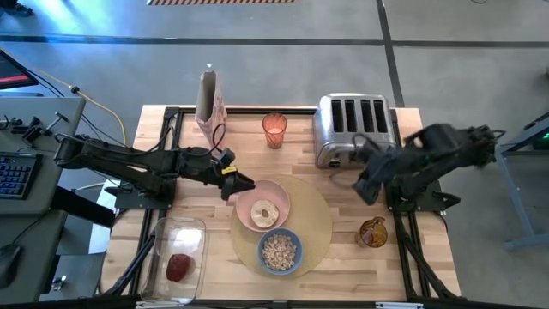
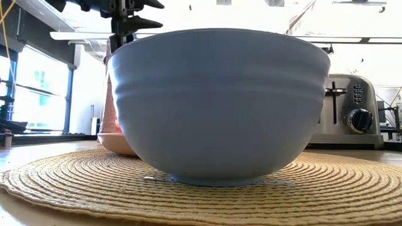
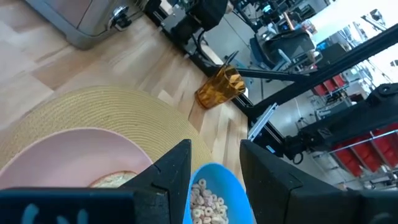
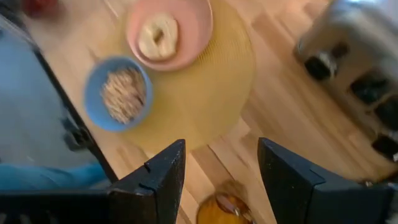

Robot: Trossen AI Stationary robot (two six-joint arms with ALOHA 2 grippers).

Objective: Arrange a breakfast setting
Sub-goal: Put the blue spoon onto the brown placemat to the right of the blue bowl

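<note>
A round tan placemat [image 1: 313,219] lies at the table's middle. On it sit a pink plate [image 1: 249,199] with a bagel half [image 1: 264,213] and, nearer, a blue bowl [image 1: 280,251] of cereal. An amber glass [image 1: 372,233] stands off the mat, toward the table's right. A red apple [image 1: 179,266] lies in a clear container [image 1: 176,236] at the near left. No spoon shows. My left gripper [image 1: 243,183] is open and empty at the plate's far left edge; the bowl shows past its fingers [image 3: 214,155]. My right gripper [image 1: 367,187] is open and empty, above the table between toaster and amber glass.
A chrome four-slot toaster [image 1: 353,129] stands at the far right. An orange tumbler [image 1: 274,130] and an upright cereal bag [image 1: 208,99] stand at the far edge. Bare wood shows left of the mat and between the mat and the toaster.
</note>
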